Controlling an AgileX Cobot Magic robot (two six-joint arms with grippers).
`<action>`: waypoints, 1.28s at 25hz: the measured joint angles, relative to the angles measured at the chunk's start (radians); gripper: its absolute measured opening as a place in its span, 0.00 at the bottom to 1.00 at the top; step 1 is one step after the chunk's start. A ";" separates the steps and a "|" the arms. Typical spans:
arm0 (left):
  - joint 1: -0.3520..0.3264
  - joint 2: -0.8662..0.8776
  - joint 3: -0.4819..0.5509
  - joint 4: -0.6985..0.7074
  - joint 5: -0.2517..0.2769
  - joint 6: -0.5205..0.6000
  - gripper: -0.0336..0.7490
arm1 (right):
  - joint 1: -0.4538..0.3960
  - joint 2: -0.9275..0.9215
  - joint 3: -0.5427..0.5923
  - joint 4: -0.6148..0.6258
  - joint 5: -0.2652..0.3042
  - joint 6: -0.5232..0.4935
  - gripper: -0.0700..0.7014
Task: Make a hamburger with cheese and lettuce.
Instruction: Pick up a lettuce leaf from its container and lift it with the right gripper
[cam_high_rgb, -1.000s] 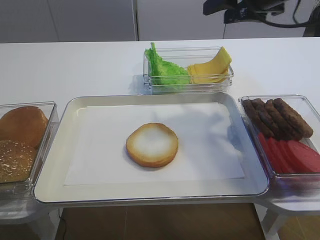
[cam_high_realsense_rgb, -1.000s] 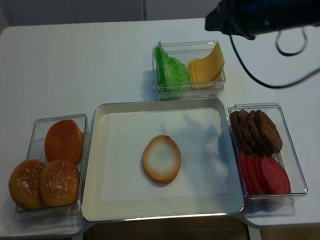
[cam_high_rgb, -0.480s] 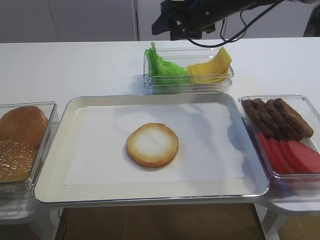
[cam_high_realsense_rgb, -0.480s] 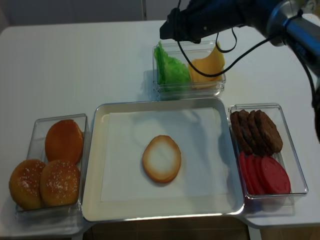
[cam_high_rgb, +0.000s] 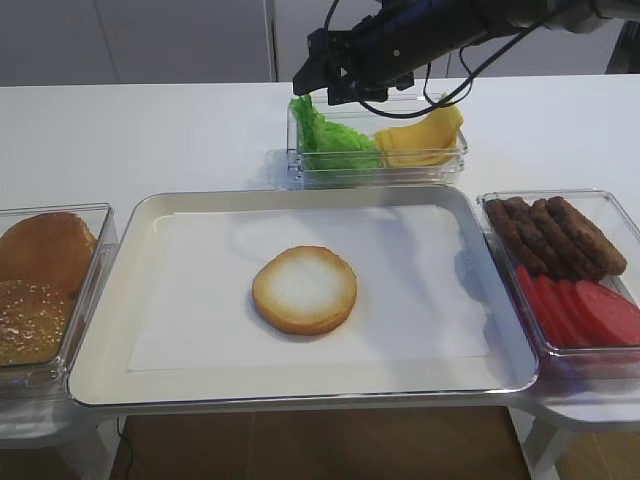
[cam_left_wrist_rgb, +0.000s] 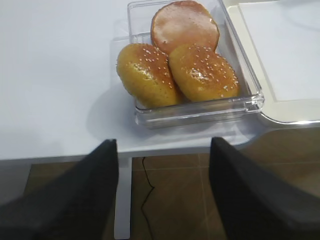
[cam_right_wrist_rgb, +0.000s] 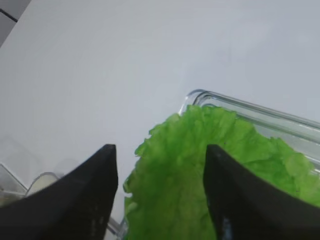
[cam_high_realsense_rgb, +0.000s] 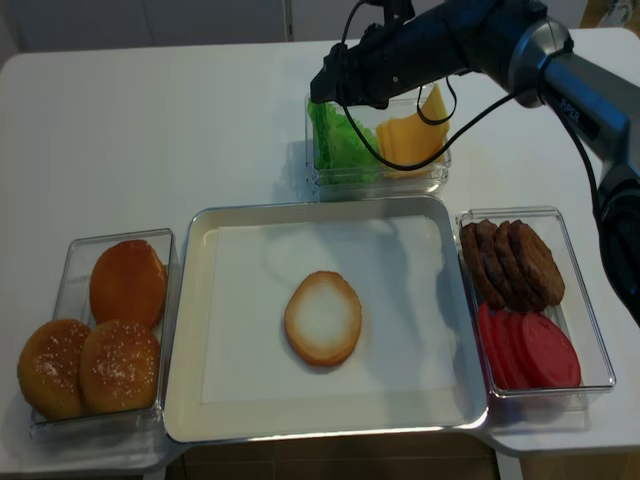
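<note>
The hamburger bun base (cam_high_rgb: 304, 289) (cam_high_realsense_rgb: 322, 317) lies cut face up on white paper in the middle of the metal tray (cam_high_rgb: 140, 230). The lettuce (cam_high_rgb: 330, 140) (cam_high_realsense_rgb: 338, 140) (cam_right_wrist_rgb: 210, 170) and the cheese slices (cam_high_rgb: 425, 138) (cam_high_realsense_rgb: 412, 132) share a clear box at the back. My right gripper (cam_high_rgb: 312, 82) (cam_high_realsense_rgb: 328, 90) (cam_right_wrist_rgb: 160, 195) is open, just above the lettuce's top edge, with the leaf showing between its fingers. My left gripper (cam_left_wrist_rgb: 162, 195) is open and empty, above the table's front edge near the bun box; it does not show in either exterior view.
A clear box (cam_high_rgb: 100, 245) (cam_left_wrist_rgb: 240, 100) at the left holds two bun tops (cam_left_wrist_rgb: 200, 70) and a bun base. A clear box (cam_high_rgb: 620, 205) at the right holds dark patties (cam_high_rgb: 555, 235) and red tomato slices (cam_high_rgb: 590, 310). My right arm (cam_high_realsense_rgb: 500, 30) and its cable reach over the back right.
My right arm has swept in from the upper right to the left and lower, and its gripper now hangs over the lettuce end of the back box. The food has not moved.
</note>
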 joint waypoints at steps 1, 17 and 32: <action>0.000 0.000 0.000 0.000 0.000 0.000 0.60 | 0.000 0.000 0.000 0.000 0.005 0.000 0.63; 0.000 0.000 0.000 0.000 0.000 0.000 0.60 | 0.000 0.002 0.000 -0.014 0.049 0.000 0.24; 0.000 0.000 0.000 0.000 0.000 0.000 0.60 | 0.000 0.002 0.000 -0.027 0.092 0.000 0.16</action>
